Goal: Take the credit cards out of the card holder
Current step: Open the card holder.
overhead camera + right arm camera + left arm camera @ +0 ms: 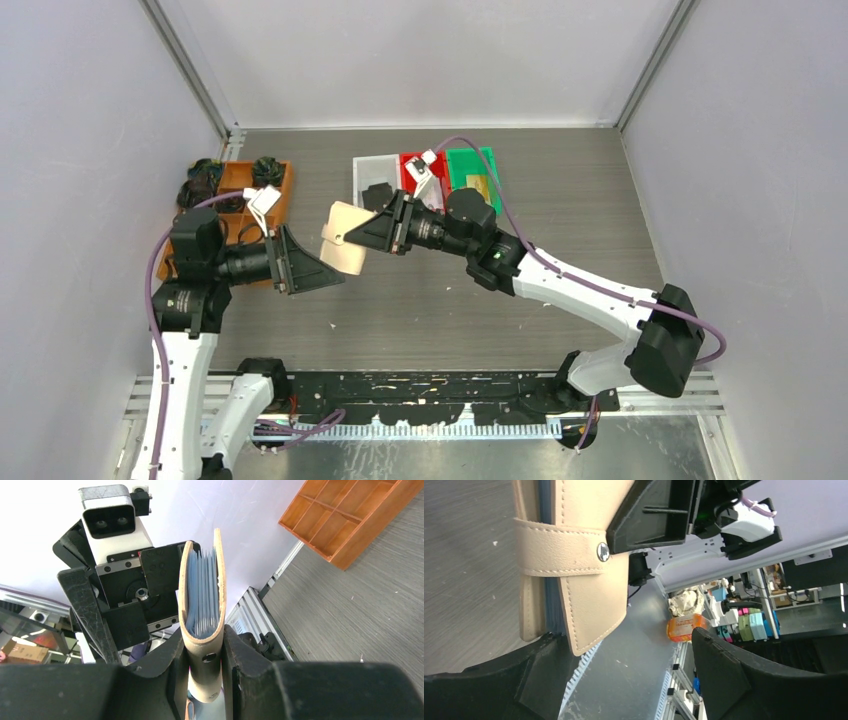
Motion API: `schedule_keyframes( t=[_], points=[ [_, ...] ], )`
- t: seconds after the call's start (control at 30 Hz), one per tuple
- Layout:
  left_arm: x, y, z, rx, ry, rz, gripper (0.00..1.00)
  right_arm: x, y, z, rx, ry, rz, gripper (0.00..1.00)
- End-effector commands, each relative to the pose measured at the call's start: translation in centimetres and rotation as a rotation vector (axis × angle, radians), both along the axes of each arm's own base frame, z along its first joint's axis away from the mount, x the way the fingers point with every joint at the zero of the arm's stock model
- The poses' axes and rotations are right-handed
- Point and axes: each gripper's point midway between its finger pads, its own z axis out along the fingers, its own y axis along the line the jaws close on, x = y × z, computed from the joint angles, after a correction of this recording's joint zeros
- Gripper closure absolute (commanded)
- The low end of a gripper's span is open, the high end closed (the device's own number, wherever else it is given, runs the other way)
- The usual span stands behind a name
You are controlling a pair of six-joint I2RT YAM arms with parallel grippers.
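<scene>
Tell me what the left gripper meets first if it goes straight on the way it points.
Most likely the card holder, which the right gripper holds above the table. The open left gripper points at its edge from close by; exact depth is unclear.

Card holder [345, 255]: tan stitched leather-like fold, aloft above table [450, 300], clamped in right pincer [360, 236], covers standing on edge. Snap tab [559, 550] wraps across card edge, metal stud showing. Credit cards [204, 595]: pale blue-white sheaf packed between covers, edges visible, all inside.
</scene>
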Motion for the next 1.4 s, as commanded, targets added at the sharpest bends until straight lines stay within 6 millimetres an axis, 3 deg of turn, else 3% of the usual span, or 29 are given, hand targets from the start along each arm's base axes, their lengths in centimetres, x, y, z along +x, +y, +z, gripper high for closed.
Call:
schedule_keyframes(
  t=[0.0,0.17,0.27,0.43,0.57,0.77,0.97,1.03,1.17,1.37],
  points=[
    [0.9,0.6,-0.5,0.086,-0.107,0.037,0.15,-0.2,0.1,4.7,0.105,-0.076,-0.027,0.87],
    [1.7,1.5,-2.7,0.202,-0.150,0.076,0.05,-0.3,-1.0,5.9,0.119,-0.098,-0.058,0.87],
    [1.9,1.5,-2.1,0.198,-0.172,0.084,0.03,-0.7,-1.1,6.4,0.129,-0.096,-0.045,0.87],
    [2.7,1.6,0.0,0.178,-0.247,0.125,0.03,-0.6,-0.4,5.5,0.139,-0.051,-0.023,0.87],
    [3.0,1.5,0.2,0.173,-0.251,0.127,0.07,-0.7,0.0,5.6,0.159,-0.036,-0.008,0.87],
    [3.0,1.1,0.0,0.140,-0.214,0.102,0.23,-0.9,0.3,5.8,0.169,-0.032,0.003,0.87],
    [3.1,1.0,0.2,0.125,-0.211,0.095,0.55,-1.2,0.9,5.2,0.173,-0.014,0.022,0.86],
    [3.1,1.1,0.1,0.128,-0.212,0.103,0.67,-1.1,1.0,4.7,0.160,-0.007,0.017,0.82],
    [2.9,1.2,-0.1,0.141,-0.216,0.102,0.86,-0.8,0.8,3.7,0.132,-0.001,-0.003,0.60],
    [1.5,0.6,0.3,0.094,-0.181,0.028,0.95,-2.0,0.8,4.1,0.149,-0.009,0.076,0.57]
  ],
)
